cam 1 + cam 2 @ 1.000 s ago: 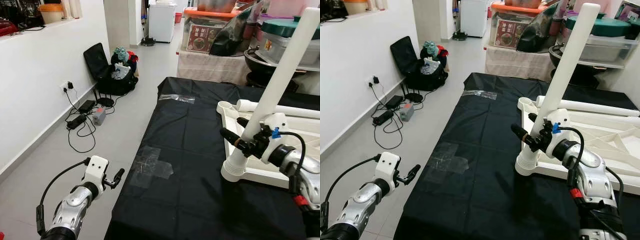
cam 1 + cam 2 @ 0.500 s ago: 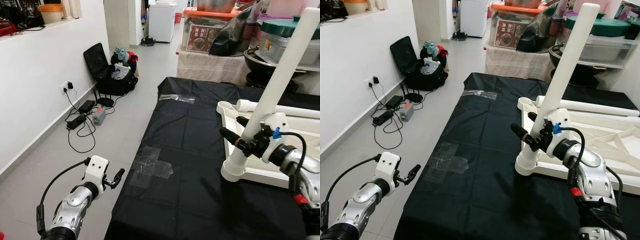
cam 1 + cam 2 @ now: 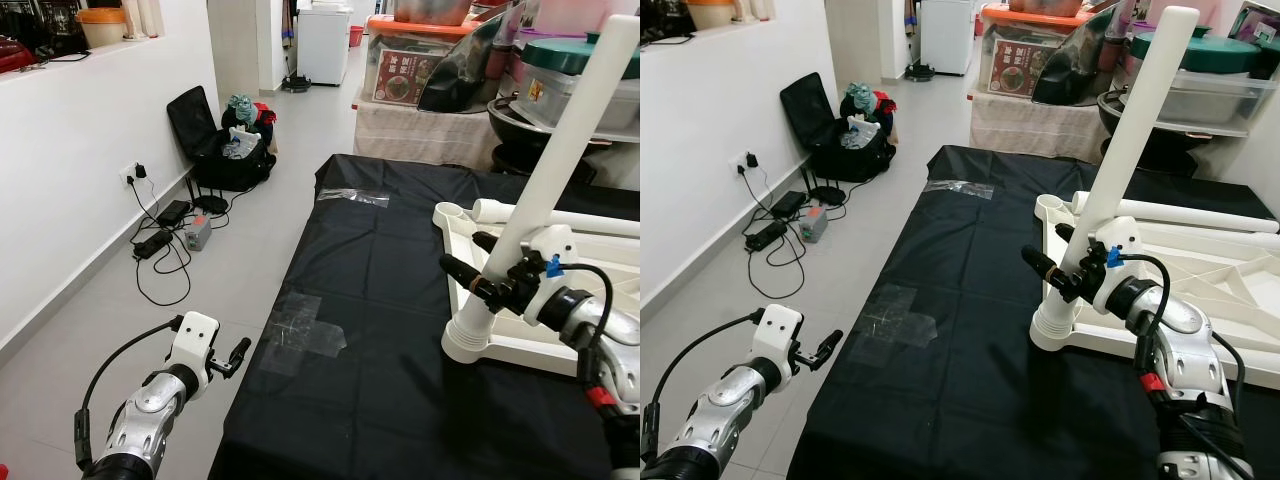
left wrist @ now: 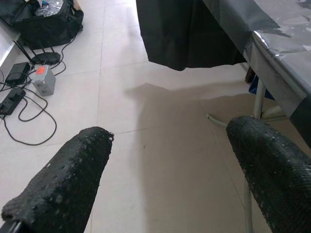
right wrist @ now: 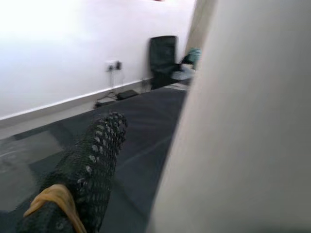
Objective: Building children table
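Tiled room; black cloth (image 3: 380, 300) covers a work surface, with two clear tape patches on it. One white table top (image 3: 1200, 270) lies upside down. Two white legs: one leg (image 3: 545, 205) stands tilted in the near corner socket, the second leg (image 3: 560, 218) lies flat. Right gripper (image 3: 478, 268) is open around the standing leg low down. Left gripper (image 3: 236, 355) hangs over the floor, fingers spread. Nothing has moved since the earlier frame.
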Robot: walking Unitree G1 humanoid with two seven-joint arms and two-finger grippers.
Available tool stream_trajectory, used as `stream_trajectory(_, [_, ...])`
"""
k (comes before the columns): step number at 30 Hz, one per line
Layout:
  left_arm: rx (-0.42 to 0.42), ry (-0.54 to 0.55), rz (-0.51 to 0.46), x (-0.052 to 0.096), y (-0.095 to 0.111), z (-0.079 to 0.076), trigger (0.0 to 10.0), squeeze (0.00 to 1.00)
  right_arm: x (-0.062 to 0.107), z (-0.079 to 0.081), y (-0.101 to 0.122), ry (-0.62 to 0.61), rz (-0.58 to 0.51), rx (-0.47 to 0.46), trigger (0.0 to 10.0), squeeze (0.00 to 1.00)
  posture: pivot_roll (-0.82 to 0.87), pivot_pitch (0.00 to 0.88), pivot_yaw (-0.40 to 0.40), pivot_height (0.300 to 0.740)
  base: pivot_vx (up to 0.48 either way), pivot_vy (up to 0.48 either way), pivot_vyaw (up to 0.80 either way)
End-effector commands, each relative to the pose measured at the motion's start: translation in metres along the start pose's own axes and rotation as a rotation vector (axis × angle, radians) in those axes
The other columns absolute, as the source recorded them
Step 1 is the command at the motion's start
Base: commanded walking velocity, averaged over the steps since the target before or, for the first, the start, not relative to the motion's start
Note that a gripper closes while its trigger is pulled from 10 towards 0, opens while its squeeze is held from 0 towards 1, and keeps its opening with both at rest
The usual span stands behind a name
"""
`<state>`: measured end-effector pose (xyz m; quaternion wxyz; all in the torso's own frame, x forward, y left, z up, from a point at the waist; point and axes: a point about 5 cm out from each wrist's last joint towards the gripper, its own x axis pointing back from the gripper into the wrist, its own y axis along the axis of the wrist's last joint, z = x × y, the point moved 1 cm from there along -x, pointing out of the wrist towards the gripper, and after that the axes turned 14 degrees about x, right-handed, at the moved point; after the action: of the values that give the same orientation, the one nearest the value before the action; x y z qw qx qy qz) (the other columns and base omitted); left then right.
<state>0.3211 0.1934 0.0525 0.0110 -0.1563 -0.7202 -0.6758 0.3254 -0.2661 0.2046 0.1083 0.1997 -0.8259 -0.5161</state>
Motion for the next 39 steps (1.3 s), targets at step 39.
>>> stream_trajectory(39, [-0.01, -0.007, 0.024, -0.001, -0.006, -0.003, 10.0, 0.0, 0.0, 0.021, -0.006, -0.311, 0.157, -0.102, 10.0, 0.0, 0.02, 0.0, -0.054, 0.74, 0.0, 0.0, 0.0])
